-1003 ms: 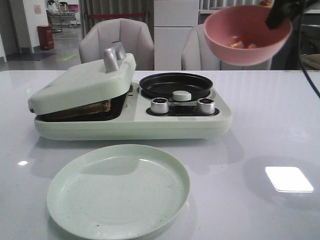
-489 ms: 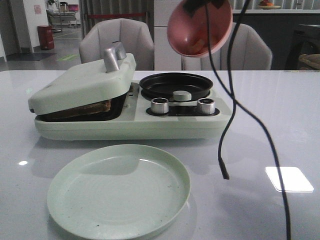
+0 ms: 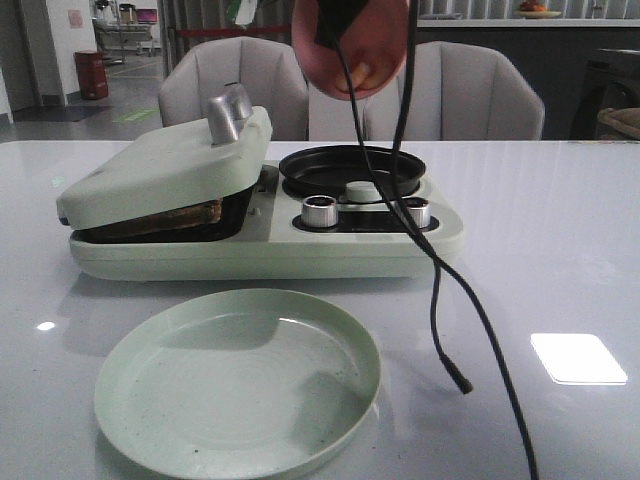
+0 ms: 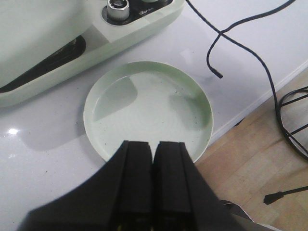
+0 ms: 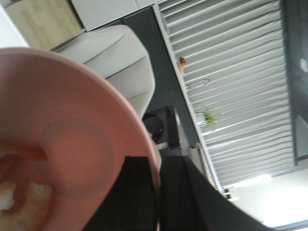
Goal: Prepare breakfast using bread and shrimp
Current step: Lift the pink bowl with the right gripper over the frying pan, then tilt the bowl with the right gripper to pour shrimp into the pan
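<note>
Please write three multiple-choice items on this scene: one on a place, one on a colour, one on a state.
1. Where is the pink bowl?
A. On the green plate
B. Held in the air above the black pan
C. On the table by the knobs

2. What colour is the plate?
A. Pale green
B. Pink
C. Black

3. How is the left gripper?
A. Shut on the plate
B. Wide open
C. Shut, holding nothing

Answers:
1. B: the right gripper pinches the bowl's rim, tilted high over the pan.
2. A: both the front and left wrist views show it pale green.
3. C: its fingers meet above the plate, nothing between.
</note>
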Available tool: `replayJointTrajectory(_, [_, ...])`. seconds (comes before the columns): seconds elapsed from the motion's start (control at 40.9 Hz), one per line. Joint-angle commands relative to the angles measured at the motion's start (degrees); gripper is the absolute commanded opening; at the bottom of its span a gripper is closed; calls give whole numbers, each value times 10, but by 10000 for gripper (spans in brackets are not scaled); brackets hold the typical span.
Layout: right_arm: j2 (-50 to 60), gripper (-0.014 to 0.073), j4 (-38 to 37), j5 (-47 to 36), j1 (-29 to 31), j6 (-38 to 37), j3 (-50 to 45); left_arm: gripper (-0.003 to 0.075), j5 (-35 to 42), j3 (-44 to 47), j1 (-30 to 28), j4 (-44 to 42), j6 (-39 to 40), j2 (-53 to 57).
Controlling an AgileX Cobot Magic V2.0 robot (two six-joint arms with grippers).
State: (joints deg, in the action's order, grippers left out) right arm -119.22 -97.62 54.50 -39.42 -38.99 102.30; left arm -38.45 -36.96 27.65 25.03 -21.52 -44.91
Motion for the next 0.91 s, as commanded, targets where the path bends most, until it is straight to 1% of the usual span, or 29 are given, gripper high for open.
replayJointTrajectory(0.0, [38,17,-62,41,-1,17,22,102,32,-16,-2,16,4,1])
replayJointTrajectory(0.147, [40,17,-62,70,-1,45,22,102,29,-16,-2,16,4,1])
replayJointTrajectory(0.343, [41,17,-62,69,-1,89,54,102,21,-16,-2,16,4,1])
replayJointTrajectory(0.514, [41,17,-62,68,-1,111,82,102,20,-16,-2,16,4,1])
replayJointTrajectory(0.881, [40,17,-62,64,-1,111,89,102,15,-16,-2,16,4,1])
